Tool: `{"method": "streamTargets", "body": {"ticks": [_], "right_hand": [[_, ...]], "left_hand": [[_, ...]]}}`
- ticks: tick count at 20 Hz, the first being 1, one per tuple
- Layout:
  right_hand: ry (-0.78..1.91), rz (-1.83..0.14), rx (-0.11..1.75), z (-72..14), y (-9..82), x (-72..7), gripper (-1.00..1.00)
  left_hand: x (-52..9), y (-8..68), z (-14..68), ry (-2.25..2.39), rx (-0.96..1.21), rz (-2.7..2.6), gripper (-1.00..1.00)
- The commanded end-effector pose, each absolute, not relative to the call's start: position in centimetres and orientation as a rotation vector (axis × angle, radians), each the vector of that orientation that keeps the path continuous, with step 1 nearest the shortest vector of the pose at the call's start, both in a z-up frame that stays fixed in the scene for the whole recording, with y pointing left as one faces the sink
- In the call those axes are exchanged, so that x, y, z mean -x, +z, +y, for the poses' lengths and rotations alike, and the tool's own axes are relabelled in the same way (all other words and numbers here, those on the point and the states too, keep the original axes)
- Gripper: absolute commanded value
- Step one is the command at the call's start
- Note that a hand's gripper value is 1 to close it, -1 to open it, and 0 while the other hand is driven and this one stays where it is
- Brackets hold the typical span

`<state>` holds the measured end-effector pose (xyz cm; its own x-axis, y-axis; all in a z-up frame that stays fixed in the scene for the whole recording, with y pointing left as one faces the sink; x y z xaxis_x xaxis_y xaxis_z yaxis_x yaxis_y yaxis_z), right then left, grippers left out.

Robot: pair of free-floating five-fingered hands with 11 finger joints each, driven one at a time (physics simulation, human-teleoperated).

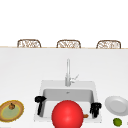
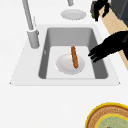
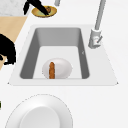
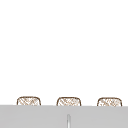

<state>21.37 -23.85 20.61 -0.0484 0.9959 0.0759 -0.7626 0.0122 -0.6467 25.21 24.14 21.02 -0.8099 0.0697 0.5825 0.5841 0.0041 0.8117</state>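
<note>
Lying on white plate [image 2: 65, 65] in sink [image 2: 32, 72], long brown sausage [image 2: 74, 57], left robot hand [image 2: 105, 48] nr it

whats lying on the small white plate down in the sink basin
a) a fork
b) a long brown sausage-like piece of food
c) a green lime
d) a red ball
b: in the left side view a long brown piece of food lies across the small white plate on the floor of the sink, and the right side view shows the same.

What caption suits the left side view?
Black hand hovering over sink beside a sausage on a white plate.
</note>
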Motion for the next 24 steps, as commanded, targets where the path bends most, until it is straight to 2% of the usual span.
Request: {"method": "streamTargets", "body": {"ticks": [1, 11, 19, 24], "right_hand": [[1.518, -0.622, 0.481, -23.9, 20.6, -21.4, 0.00], [1.518, -0.622, 0.481, -23.9, 20.6, -21.4, 0.00], [1.518, -0.622, 0.481, -23.9, 20.6, -21.4, 0.00], [1.518, -0.622, 0.481, -23.9, 20.6, -21.4, 0.00]], "left_hand": [[-24.0, 20.7, 24.1, -1.847, 0.652, -1.910, -1.00], [-24.7, 19.8, 23.2, -1.848, 0.651, -1.908, -1.00], [-19.0, 19.9, 21.9, -1.874, 0.633, -1.924, -1.00], [-19.6, 19.8, 21.9, -1.862, 0.670, -1.910, -1.00]]}}
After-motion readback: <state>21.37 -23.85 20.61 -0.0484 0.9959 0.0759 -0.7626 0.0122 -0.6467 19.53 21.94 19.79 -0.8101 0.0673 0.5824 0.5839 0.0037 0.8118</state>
